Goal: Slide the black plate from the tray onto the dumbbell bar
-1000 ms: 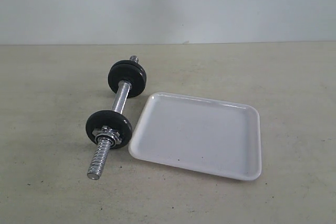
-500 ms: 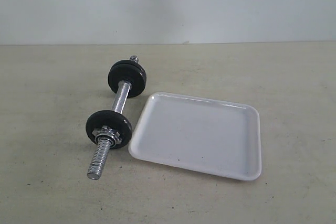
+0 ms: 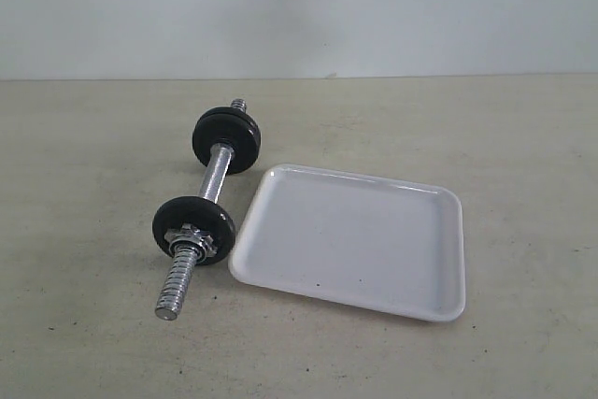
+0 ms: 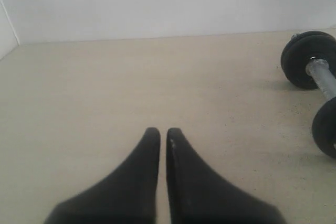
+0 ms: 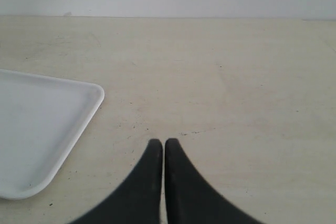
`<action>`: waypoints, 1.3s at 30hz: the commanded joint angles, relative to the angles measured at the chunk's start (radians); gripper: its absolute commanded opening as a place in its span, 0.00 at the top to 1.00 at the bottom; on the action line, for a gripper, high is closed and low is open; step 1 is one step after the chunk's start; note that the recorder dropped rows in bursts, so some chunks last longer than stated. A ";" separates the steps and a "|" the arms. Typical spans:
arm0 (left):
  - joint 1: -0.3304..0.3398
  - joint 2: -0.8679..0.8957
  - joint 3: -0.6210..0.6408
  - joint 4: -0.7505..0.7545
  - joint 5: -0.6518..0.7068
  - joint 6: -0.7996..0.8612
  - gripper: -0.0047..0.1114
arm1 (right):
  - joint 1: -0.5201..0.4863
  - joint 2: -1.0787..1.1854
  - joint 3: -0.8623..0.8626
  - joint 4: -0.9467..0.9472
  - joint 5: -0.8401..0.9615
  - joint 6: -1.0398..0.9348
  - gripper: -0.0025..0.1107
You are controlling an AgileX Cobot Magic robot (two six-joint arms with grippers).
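surface: pale beige table (image 3: 93,343), lightly scuffed and speckled, meeting a plain white wall (image 3: 299,7) at the back.
dumbbell bar (image 3: 217,178): chrome rod lying flat on the table to the left of the tray, running diagonally from the near left to the far right; a coarse threaded end pointed toward the camera.
near black plate (image 3: 194,228): stood upright on the bar, threaded over it, its lower edge on the table and just beside the tray's left rim.
collar nut (image 3: 192,242): chrome, sat on the thread against the near plate's outer face.
far black plate (image 3: 226,138): also upright on the bar, near its far end, with a short stub of thread beyond it.
tray (image 3: 350,240): white, rounded corners, low rim, flat on the table right of the dumbbell; whether it touched the near plate could not be told.
left gripper (image 4: 163,132): dark fingers drawn together with only a thin seam between them, gripping nothing, above bare table, the dumbbell well off to one side.
right gripper (image 5: 159,142): fingers pressed together likewise, gripping nothing, over the table beside a corner of the tray.
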 commanded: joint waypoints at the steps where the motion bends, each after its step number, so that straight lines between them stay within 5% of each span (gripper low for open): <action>1: 0.013 -0.002 0.004 0.001 0.002 0.004 0.92 | 0.000 -0.004 0.000 -0.003 -0.015 0.002 0.98; 12: 0.013 -0.002 0.004 -0.006 0.000 0.004 0.92 | 0.000 -0.004 0.000 -0.003 -0.015 0.002 0.98; 16: 0.013 -0.002 0.004 -0.156 -0.002 0.004 0.92 | 0.000 -0.004 0.000 -0.003 -0.015 0.002 0.98; 39: -0.018 -0.002 0.004 -0.152 -0.004 0.004 0.92 | 0.000 -0.004 0.000 -0.003 -0.015 0.002 0.98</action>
